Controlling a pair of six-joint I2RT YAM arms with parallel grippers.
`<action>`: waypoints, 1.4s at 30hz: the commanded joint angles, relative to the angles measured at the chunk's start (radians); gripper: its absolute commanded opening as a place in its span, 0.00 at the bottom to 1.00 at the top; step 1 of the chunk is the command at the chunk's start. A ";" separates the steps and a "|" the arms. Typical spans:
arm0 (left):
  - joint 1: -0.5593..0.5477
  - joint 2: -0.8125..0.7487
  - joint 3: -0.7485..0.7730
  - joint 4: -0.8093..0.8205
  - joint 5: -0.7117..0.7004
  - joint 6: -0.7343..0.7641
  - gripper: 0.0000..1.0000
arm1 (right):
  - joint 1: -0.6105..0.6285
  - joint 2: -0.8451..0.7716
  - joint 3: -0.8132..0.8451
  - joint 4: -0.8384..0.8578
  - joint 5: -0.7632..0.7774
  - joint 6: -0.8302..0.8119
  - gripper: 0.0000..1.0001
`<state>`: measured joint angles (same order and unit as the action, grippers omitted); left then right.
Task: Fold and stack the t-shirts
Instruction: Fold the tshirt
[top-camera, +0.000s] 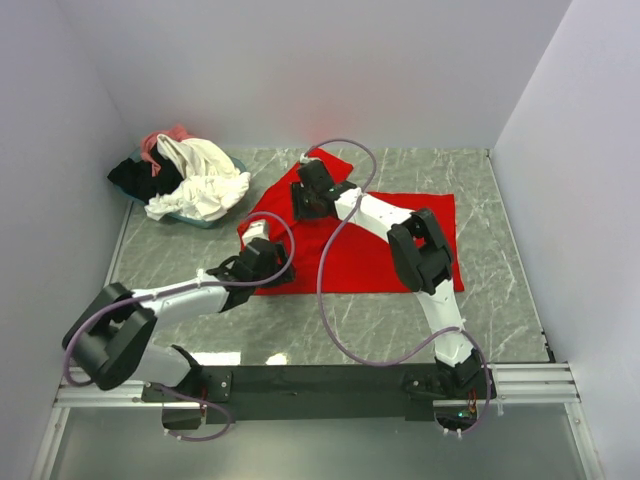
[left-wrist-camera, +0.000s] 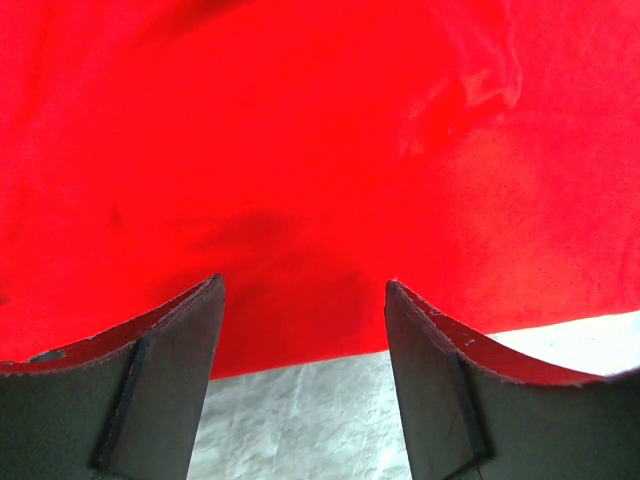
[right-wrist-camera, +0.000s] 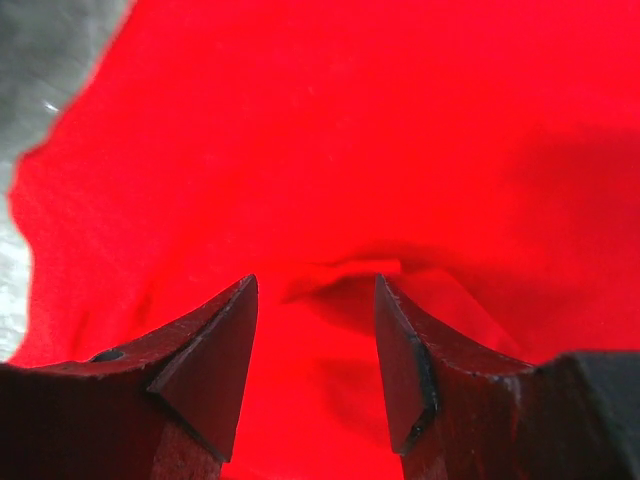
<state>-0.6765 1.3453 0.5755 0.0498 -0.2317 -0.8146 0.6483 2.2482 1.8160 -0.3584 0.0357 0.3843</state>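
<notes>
A bright red t-shirt (top-camera: 370, 255) lies spread on the grey marble table. My left gripper (top-camera: 268, 262) is open at the shirt's left near edge. In the left wrist view the gripper (left-wrist-camera: 305, 290) straddles the red hem (left-wrist-camera: 300, 150), with bare table below it. My right gripper (top-camera: 305, 200) is open over the shirt's far left part. In the right wrist view the gripper (right-wrist-camera: 315, 285) hangs just above a raised fold of red cloth (right-wrist-camera: 350, 130), and nothing is between the pads. A cream-white shirt (top-camera: 200, 180), a black one (top-camera: 135, 178) and a pink one (top-camera: 165, 140) lie heaped at the back left.
The heap sits in a teal-rimmed tray (top-camera: 200, 220) at the back left corner. White walls close in the table on the left, back and right. A metal rail (top-camera: 520, 375) with both arm bases runs along the near edge. Purple cables loop over the shirt.
</notes>
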 joint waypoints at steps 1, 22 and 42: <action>-0.028 0.049 0.057 0.050 -0.021 0.002 0.71 | -0.002 -0.026 -0.007 0.016 0.026 0.031 0.57; -0.046 0.114 0.024 0.059 -0.038 -0.004 0.72 | -0.010 0.028 0.009 0.024 0.046 0.051 0.55; -0.046 0.063 -0.029 0.038 -0.057 -0.009 0.72 | -0.022 0.039 0.087 0.022 0.038 0.059 0.04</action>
<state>-0.7177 1.4307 0.5686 0.1036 -0.2615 -0.8173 0.6315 2.3005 1.8286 -0.3668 0.0658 0.4416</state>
